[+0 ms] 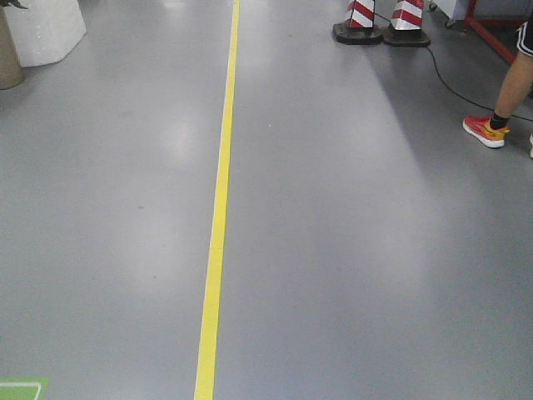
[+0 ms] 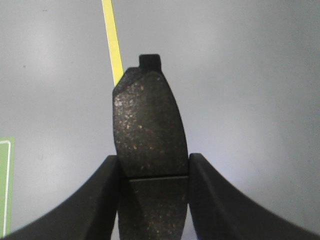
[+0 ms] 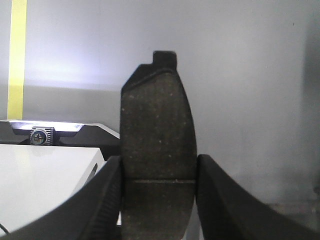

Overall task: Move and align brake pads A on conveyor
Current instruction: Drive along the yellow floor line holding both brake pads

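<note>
Both arms are loaded. The left hand (image 2: 153, 172) is clamped on a brake pad (image 2: 149, 132), its two black fingers (image 2: 102, 200) pressed against the pad's long edges right at the centre groove. The pad stands upright out of the grip, speckled friction face toward the wrist camera, with the small black tab of the backing plate poking up at the top. Behind it runs grey floor (image 2: 250, 75), and the yellow floor line (image 2: 113, 40) slants away just left of the pad's top.

The right hand (image 3: 158, 177) is likewise closed around a second brake pad (image 3: 157, 135), fingers (image 3: 227, 200) tight on both sides at the groove, pad upright, tab up. To the left of this pad sits a white panel (image 3: 40, 180) with a dark housing above it, and the yellow line shows at the far left edge.

Neither pad is on any belt; the conveyor shows in none of the views.

The front camera sees mostly floor, the yellow line (image 1: 218, 208) splitting it. Right of the line at the top stand two red-and-white striped cones (image 1: 383, 21), and further right a person's leg with a red-and-yellow shoe (image 1: 485, 131).
</note>
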